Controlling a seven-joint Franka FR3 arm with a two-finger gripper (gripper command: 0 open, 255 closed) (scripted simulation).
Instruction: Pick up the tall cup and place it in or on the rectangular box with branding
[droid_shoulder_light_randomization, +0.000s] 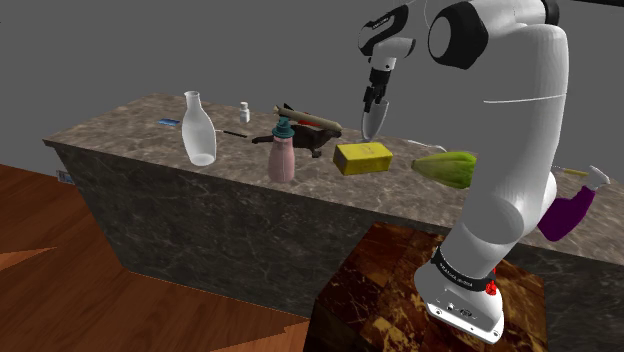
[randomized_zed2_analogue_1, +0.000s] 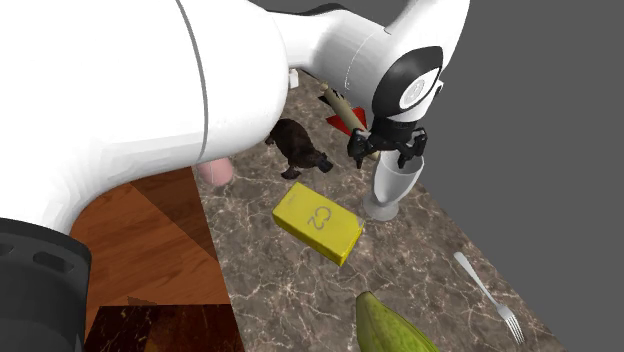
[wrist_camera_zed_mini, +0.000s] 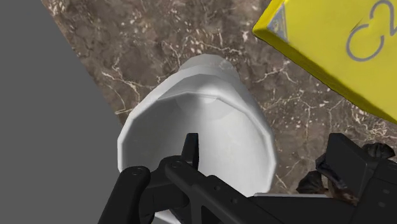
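Now: gripper (randomized_zed2_analogue_1: 388, 156) down at rim of tall white cup (randomized_zed2_analogue_1: 392, 190), lined up for a grasp; cannot tell whether it is clamped. Cup upright on marble counter (randomized_zed2_analogue_1: 280, 300), just beside yellow branded box (randomized_zed2_analogue_1: 318, 222), so short carry.

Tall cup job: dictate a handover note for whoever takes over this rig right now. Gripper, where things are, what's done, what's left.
Gripper: down at the tall cup's rim; the grip can't be confirmed.
Tall cup: upright, apparently standing on the marble counter.
Yellow branded box: lies flat beside the cup, apart from it.
Done: gripper is at the cup.
Left: confirm the grip, lift, carry over, set the cup on the box.
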